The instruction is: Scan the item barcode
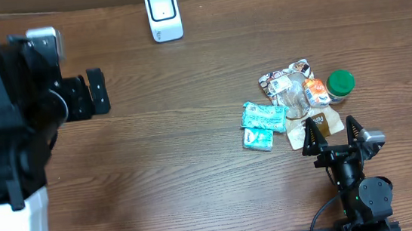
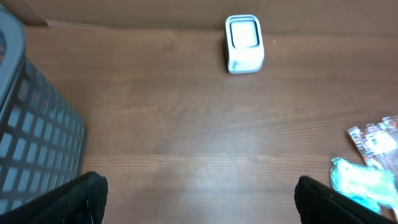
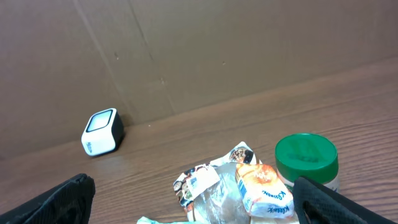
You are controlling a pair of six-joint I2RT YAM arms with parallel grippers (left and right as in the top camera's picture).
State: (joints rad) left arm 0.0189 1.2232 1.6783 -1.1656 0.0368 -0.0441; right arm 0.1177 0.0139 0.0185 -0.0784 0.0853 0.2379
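Your left hand (image 1: pixel 86 95) is at the left side of the bench (image 1: pixel 196 169), spread wide with nothing between its fingers (image 2: pixel 93 190). From its wrist view a grey mesh basket (image 2: pixel 31 137) stands close by on its left. The white barcode scanner (image 1: pixel 163 15) is ahead of it at the far edge of the bench, against the cardboard wall (image 3: pixel 186 50), standing alone and well apart from everything else.

The pile of items (image 1: pixel 296 103) lies on the right half of the bench. Two teal packets (image 1: pixel 263 121) sit on its left edge. An orange packet (image 1: pixel 314 91) is just beside a green-lidded jar (image 1: pixel 340 85), which stands upright on the right of the pile. A crumpled clear bag (image 1: pixel 293 96) is in the middle, and a brown packet (image 1: pixel 329 122) lies nearest you.

Your right hand (image 1: pixel 334 132) is at the near edge of that pile, also spread wide and holding nothing. From overhead one of its fingers (image 1: pixel 312 132) overlaps the brown packet, but it is well above it and does not touch. No item is at the scanner.
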